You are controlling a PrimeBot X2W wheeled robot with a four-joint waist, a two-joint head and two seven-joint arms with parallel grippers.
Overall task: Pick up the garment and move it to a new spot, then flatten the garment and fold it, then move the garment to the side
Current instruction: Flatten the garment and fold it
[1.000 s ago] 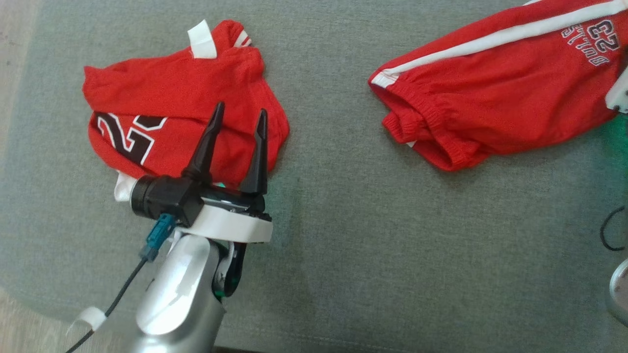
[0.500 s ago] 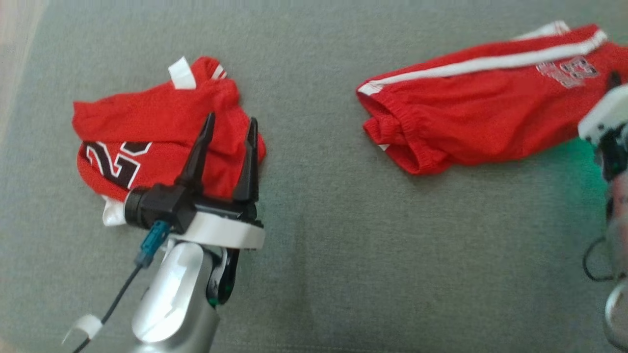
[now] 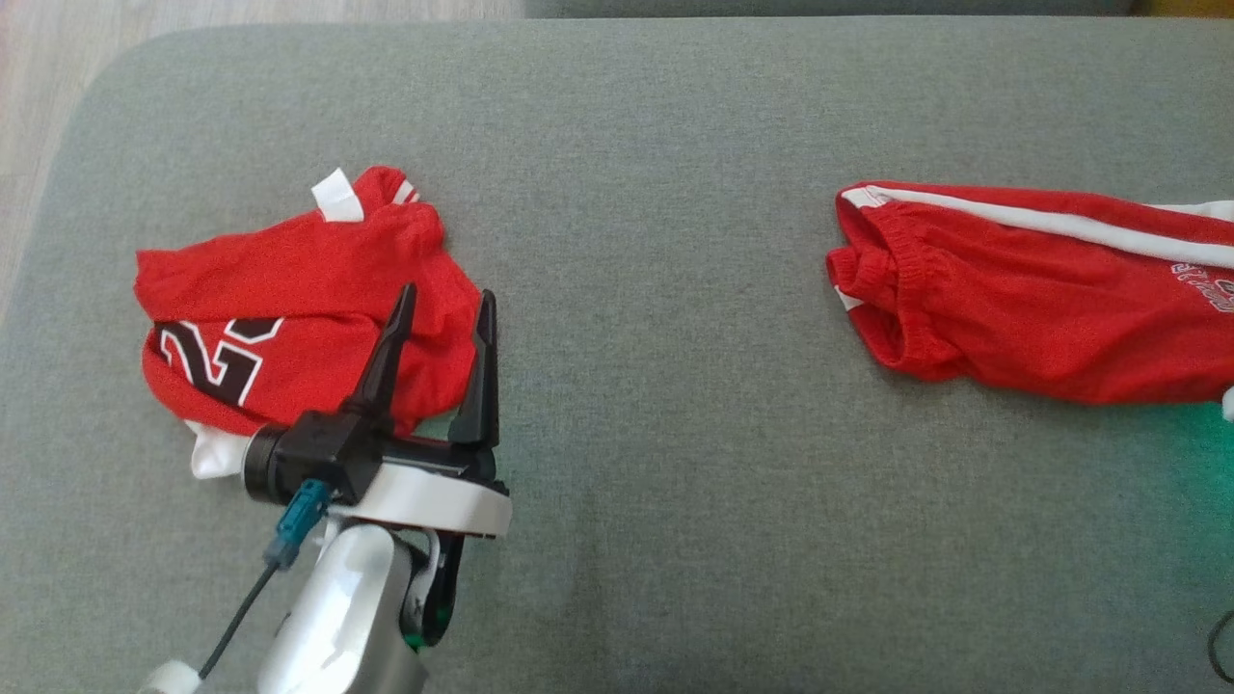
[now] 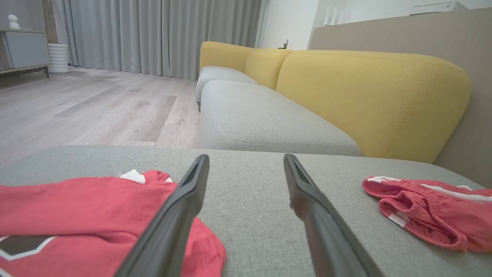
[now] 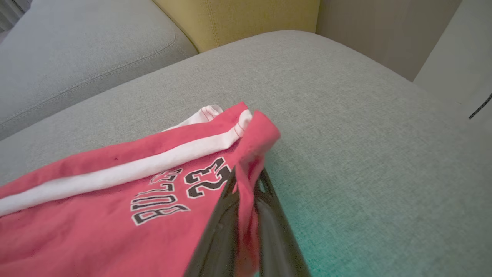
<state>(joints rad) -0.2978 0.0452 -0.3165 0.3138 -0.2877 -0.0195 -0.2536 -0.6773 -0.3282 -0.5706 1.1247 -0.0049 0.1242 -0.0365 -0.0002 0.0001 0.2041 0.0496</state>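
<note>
Left arm: the silver forearm rises from the lower left of the head view, a black cable running along it. The left gripper point(image 3: 447, 291) points away from the robot, low over the grey cushion point(image 3: 675, 193). Its fingers are spread apart with nothing between them. In the left wrist view the left gripper point(image 4: 246, 157) has one finger over the right edge of the red jersey point(image 4: 77, 200) and the other over bare cushion. Contact with the cloth cannot be confirmed.

The red jersey point(image 3: 289, 289) lies folded on the cushion's left part. It has a black number outlined in white, half tucked under a fold and not fully readable. A white tag sits at its top edge and a white scrap pokes out at its lower left.

Task item: the red shorts point(image 3: 1041, 318) lie on the right part of the cushion, well apart from the jersey. The gathered waistband faces the jersey and a white stripe runs along the far edge. In the head view they are cut off by the right edge and the print there is illegible.

Right arm: in the right wrist view the right gripper point(image 5: 249, 181) is clamped on a hem corner of the red shorts point(image 5: 96, 200), the cloth bunched between the fingers. "BULLS 23" reads clearly there. A green tint falls on the cushion beside the fingers.
</note>
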